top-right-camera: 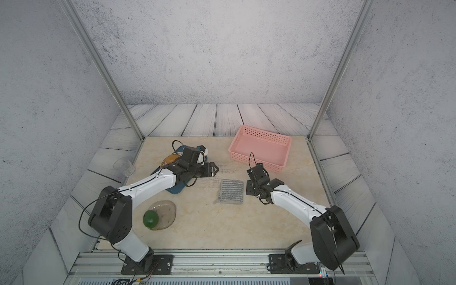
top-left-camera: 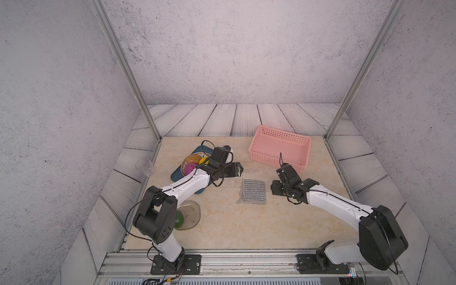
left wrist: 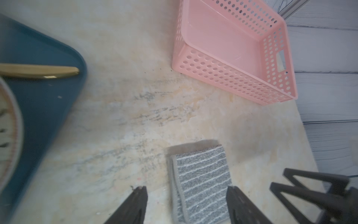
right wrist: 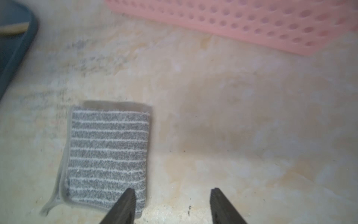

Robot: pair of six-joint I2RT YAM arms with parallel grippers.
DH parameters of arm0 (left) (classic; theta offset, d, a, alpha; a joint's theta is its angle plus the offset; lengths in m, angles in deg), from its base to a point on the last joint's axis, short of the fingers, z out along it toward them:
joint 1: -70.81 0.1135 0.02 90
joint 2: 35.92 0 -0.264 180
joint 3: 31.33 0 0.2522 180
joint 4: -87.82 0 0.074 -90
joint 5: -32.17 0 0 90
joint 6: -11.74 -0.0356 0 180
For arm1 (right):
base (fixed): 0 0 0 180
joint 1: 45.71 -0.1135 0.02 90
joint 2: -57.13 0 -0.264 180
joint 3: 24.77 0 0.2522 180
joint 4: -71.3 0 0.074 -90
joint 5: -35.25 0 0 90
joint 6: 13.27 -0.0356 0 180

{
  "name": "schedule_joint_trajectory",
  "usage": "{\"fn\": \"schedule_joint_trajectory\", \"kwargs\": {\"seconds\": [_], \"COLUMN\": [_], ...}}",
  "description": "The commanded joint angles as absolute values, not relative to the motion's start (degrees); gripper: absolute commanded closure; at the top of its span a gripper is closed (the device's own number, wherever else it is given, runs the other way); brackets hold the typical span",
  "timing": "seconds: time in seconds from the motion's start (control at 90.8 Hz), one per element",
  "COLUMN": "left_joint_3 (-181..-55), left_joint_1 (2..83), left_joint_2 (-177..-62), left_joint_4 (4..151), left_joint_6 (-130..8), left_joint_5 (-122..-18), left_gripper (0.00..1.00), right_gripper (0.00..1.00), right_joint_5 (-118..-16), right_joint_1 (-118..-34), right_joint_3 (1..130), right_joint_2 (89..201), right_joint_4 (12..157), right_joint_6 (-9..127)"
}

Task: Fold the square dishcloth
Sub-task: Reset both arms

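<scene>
**Folded cloth at rest between two parted grippers**

The square dishcloth lies flat on the marbled table. It sits a little toward the robot from the near wall of the pink basket, below that wall's left end and apart from it. It is folded into a compact rectangle. In the left wrist view stacked light grey hems show along one long side. In the right wrist view one loose corner of the hem trails out from under the stack.

The left gripper hangs just off the basket's near left corner. Its jaws are spread wide and hold nothing. The right gripper hangs in front of the basket's near wall, toward the wall's right half. Its jaws are likewise parted and empty.

A blue tray lies well to the left of the basket.
</scene>
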State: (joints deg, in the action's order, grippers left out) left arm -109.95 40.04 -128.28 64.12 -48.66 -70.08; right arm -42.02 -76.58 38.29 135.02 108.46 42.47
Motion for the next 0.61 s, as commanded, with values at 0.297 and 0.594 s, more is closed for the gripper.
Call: {"fn": "schedule_joint_trajectory", "kwargs": {"seconds": [0.297,0.594], "left_joint_3": [-94.7,-87.1], "left_joint_1": [45.9,57.4], "left_joint_2": [-108.6,-104.3], "left_joint_4": [59.4,63.2], "left_joint_6": [-49.9,-51.0], "left_joint_5": [-40.0,-37.9], "left_gripper": [0.00,0.00], "right_gripper": [0.01,0.01], "right_joint_5": [-23.5,-18.5], "right_joint_1": [-69.0,-62.9], "right_joint_3": [36.5,31.4], "right_joint_2": [123.1,121.3], "right_joint_4": [110.3,98.0], "right_joint_6": [46.8,51.7]}}
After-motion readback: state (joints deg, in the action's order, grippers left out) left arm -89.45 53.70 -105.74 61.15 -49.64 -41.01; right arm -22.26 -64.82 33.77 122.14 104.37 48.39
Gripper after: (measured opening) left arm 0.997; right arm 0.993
